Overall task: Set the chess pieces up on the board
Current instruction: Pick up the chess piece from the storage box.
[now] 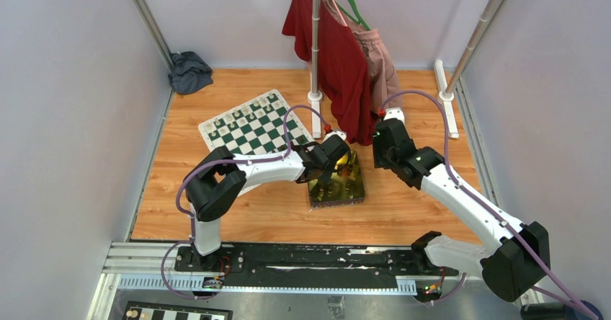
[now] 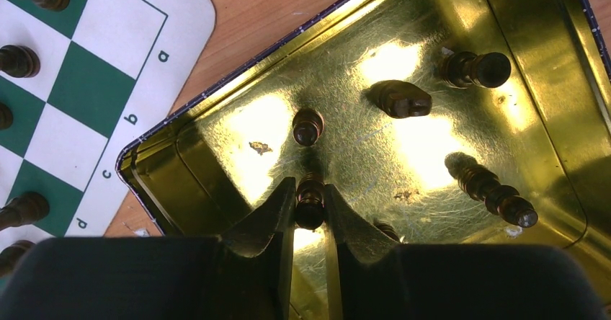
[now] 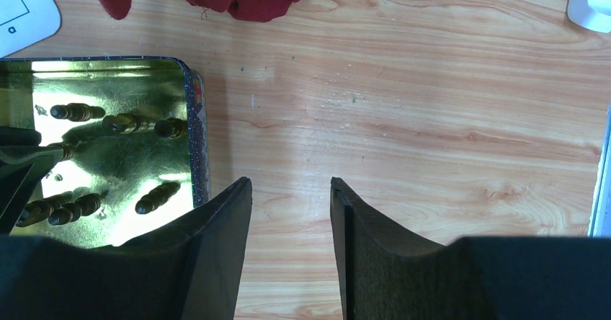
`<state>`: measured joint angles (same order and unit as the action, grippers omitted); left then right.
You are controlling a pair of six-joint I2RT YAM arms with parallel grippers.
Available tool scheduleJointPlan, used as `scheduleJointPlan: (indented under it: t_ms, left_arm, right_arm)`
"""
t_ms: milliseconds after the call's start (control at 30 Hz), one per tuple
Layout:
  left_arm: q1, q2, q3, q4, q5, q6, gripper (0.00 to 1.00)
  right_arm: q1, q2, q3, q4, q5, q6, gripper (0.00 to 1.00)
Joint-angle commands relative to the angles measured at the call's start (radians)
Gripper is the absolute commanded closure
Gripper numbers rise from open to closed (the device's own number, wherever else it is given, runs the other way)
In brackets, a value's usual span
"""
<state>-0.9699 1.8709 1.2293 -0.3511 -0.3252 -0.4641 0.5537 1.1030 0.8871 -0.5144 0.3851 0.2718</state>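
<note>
A dark chess piece (image 2: 310, 208), its long axis laid along the fingers (image 2: 266, 226), was clamped in the tin (image 2: 216, 154) by the left hand (image 2: 308, 187); the right hand (image 3: 291, 190) was held open.

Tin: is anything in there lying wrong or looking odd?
Yes. Dark pieces stand upright, scattered across the tin instead of standing on the board. The left gripper pinches one dark piece. Also odd for a chess table: clothes hang just behind the tin.
</note>
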Motion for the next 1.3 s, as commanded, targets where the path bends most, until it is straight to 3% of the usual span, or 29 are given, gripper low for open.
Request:
scheduleJointPlan:
  t_ms: [0,133,1267]
  left_arm:
    - [0.008,0.01,-0.007,-0.01,-0.025,0.001,0.94]
    - [0.008,0.007,-0.003,-0.017,-0.033,-0.005,1.0]
    - [-0.01,-0.047,0.041,-0.068,-0.09,0.015,1.0]
  right_arm:
    - [-0.019,0.0,-0.008,0.005,-0.004,-0.013,0.51]
    - [-0.021,-0.004,-0.007,0.002,-0.004,-0.017,0.51]
    - [-0.033,-0.054,-0.042,-0.001,-0.038,-0.022,0.51]
